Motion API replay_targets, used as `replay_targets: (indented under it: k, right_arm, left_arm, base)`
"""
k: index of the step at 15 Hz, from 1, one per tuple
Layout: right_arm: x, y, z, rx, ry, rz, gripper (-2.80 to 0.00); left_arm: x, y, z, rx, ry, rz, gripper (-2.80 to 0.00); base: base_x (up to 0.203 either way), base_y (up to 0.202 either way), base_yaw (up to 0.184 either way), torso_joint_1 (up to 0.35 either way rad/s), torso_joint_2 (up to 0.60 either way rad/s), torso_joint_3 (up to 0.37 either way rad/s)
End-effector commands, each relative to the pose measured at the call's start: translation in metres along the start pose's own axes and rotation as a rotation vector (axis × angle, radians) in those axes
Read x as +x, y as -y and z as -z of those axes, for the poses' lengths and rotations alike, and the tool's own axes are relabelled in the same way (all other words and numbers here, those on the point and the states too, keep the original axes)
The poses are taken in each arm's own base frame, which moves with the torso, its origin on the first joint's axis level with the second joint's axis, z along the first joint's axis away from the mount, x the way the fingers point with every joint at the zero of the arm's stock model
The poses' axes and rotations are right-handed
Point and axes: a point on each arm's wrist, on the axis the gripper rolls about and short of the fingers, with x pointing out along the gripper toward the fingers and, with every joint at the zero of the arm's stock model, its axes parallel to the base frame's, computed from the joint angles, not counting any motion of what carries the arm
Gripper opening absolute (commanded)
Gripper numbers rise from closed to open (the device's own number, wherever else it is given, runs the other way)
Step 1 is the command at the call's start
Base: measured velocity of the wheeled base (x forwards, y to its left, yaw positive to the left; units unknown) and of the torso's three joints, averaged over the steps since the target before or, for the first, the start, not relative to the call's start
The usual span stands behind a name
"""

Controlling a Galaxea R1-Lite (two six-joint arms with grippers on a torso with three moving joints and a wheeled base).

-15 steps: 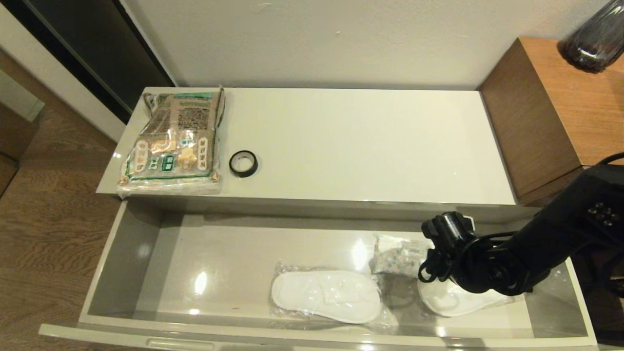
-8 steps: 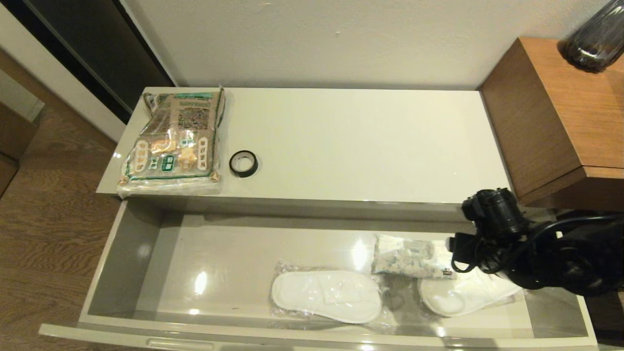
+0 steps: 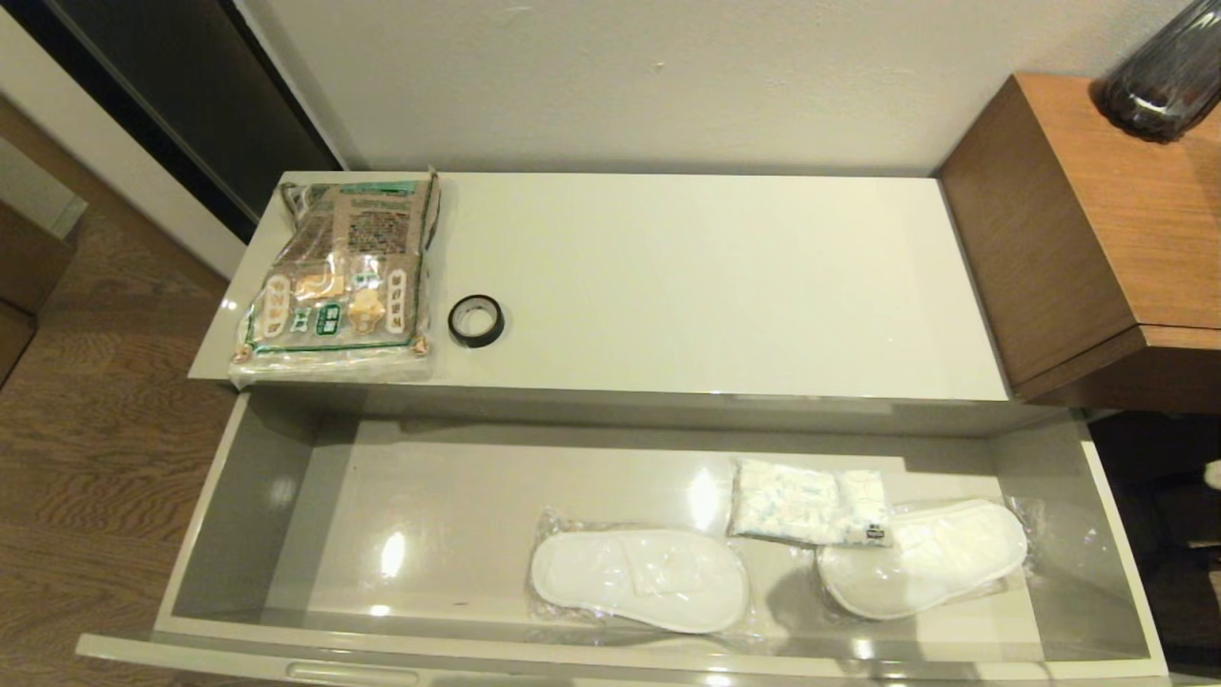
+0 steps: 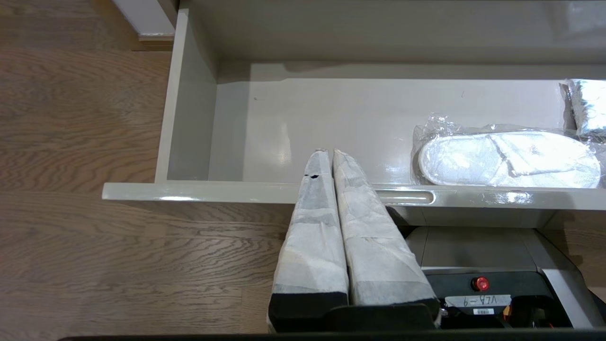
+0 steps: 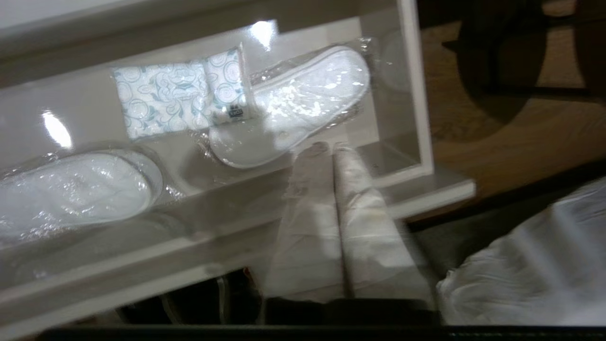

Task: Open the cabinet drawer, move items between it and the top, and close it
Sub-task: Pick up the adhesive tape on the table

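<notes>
The grey-beige cabinet drawer (image 3: pixel 286 496) stands pulled out below the cream-white top (image 3: pixel 706 286). On the top's left end lie the brown-and-green packet (image 3: pixel 339 277) and the small black tape roll (image 3: pixel 476 320). Inside the drawer the white soft pack (image 3: pixel 811 503) with a pale swirl pattern rests against a wrapped slipper. Neither arm shows in the head view. My left gripper (image 4: pixel 327 152) is shut and empty, hovering over the drawer's front rim (image 4: pixel 236 192). My right gripper (image 5: pixel 325 148) is shut and empty, near the drawer's right front corner, apart from the white soft pack (image 5: pixel 180 92).
Two white slippers in clear plastic (image 3: pixel 639 579) (image 3: pixel 920 558) lie in the drawer. A taller brown wooden unit (image 3: pixel 1087 229) with a dark vase (image 3: pixel 1164 76) stands at the right. Wooden floor (image 3: pixel 86 448) lies to the left. The drawer's left half is bare.
My right arm has pulled back to the right and out of the head view, away from the white soft pack, which stays in the drawer.
</notes>
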Motion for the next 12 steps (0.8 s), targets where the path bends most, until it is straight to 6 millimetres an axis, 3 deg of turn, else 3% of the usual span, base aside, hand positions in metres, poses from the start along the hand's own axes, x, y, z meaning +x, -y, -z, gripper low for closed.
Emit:
replay_targets:
  k: [1,2,4,6,9,12]
  right_arm:
    - [-0.085,0.070,0.018,0.010,0.007,0.015,-2.80]
    - [-0.108,0.087,0.022,0.019,0.005,0.034,-2.80]
    - [-0.147,0.116,0.051,0.037,0.014,0.089,-2.80]
    - [-0.172,0.120,0.097,0.069,0.027,0.119,-2.80]
    - [-0.174,0.112,0.162,0.014,0.027,0.097,-2.80]
    - [-0.160,0.119,0.174,0.041,0.080,-0.003,-2.80]
  left_arm:
    - [0.000,0.000,0.000,0.000,0.000,0.000,-2.80]
    - [0.000,0.000,0.000,0.000,-0.001,0.000,-2.80]
    - [0.000,0.000,0.000,0.000,0.000,0.000,-2.80]
    - [0.000,0.000,0.000,0.000,0.000,0.000,-2.80]
    - [0.000,0.000,0.000,0.000,0.000,0.000,-2.80]
    - [0.000,0.000,0.000,-0.001,0.000,0.000,-2.80]
  base:
    - [0.000,0.000,0.000,0.000,0.00,0.000]
    - [0.000,0.000,0.000,0.000,0.00,0.000]
    - [0.000,0.000,0.000,0.000,0.00,0.000]
    - [0.000,0.000,0.000,0.000,0.00,0.000]
    - [0.000,0.000,0.000,0.000,0.00,0.000]
    - [0.000,0.000,0.000,0.000,0.00,0.000]
